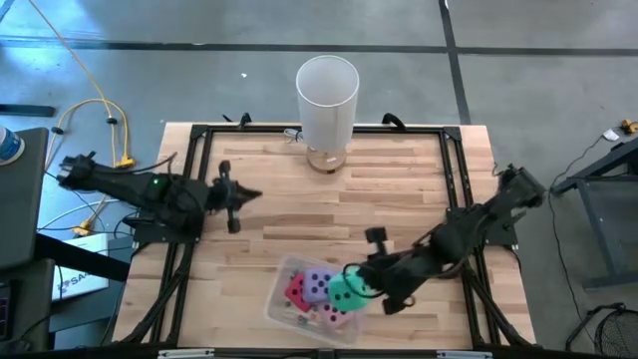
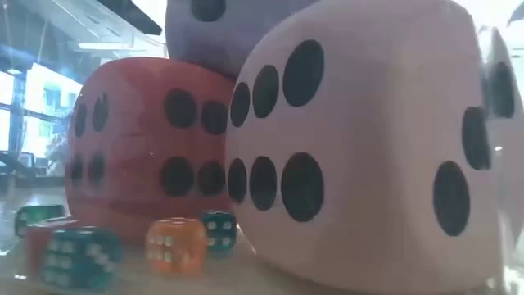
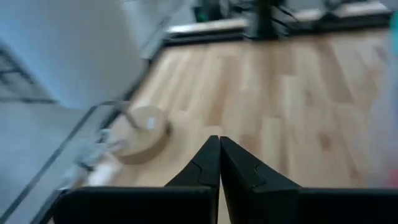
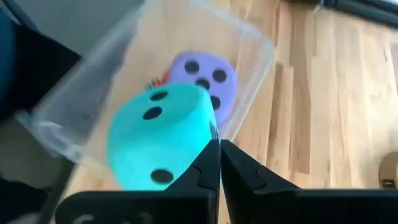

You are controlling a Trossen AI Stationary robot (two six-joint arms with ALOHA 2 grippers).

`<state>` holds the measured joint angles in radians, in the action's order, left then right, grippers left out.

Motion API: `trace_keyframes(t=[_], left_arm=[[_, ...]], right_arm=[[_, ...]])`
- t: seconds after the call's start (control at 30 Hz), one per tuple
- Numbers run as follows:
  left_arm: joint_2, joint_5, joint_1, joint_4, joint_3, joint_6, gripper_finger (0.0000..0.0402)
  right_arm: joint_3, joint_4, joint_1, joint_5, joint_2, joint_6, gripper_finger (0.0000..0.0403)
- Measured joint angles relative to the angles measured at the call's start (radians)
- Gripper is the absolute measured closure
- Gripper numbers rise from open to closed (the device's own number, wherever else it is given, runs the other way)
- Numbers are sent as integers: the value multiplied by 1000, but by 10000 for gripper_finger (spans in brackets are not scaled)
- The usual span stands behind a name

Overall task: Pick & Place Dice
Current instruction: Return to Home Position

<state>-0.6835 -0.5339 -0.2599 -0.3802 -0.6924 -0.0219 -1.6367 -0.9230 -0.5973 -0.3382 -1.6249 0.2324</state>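
Setting: grey concrete floor around a pale wooden table (image 1: pixel 399 199) edged by a black frame (image 1: pixel 454 170).
Far edge, middle: a white cylinder (image 1: pixel 327 95) stands upright on a round wooden base (image 3: pixel 143 130).
Near edge, middle: a transparent bin (image 1: pixel 277 304) lies skewed to the table's edges and holds the dice.
Red die (image 1: pixel 297 292): in the bin's left part, against the purple and pink dice.
Purple die (image 1: pixel 317 284): in the bin, towards its far wall; the low view shows it above the red one.
Pink die (image 1: pixel 335 317): in the bin's near part, filling most of the low view.
Teal-green die (image 1: pixel 347 291): at the bin's right end, above the other three.
Small dice (image 2: pixel 173 243): orange, teal and red ones on the bin's floor, beside the red die.
Right gripper (image 4: pixel 219 144): over the bin's right end, fingers pressed together and holding nothing; the teal-green die sits just ahead of the tips, and contact cannot be told.
Left gripper (image 3: pixel 219 140): over the table's left part, well apart from the bin, fingers closed on nothing.
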Motion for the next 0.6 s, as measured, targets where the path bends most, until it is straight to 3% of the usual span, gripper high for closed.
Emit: trace_keyframes(t=[0.2, 0.4, 0.5, 0.6], left_arm=[[69, 135, 154, -21, -12, -21, 401], [146, 244, 262, -212, -12, -24, 401], [173, 320, 313, -290, -12, -28, 401], [188, 395, 360, -293, -12, -31, 401]], right_arm=[[-1, -4, 11, -17, 116, -96, 401], [23, -116, 10, -109, 237, -150, 400], [138, -58, 23, -96, 352, -198, 400], [330, 119, 73, -25, 512, -256, 400]])
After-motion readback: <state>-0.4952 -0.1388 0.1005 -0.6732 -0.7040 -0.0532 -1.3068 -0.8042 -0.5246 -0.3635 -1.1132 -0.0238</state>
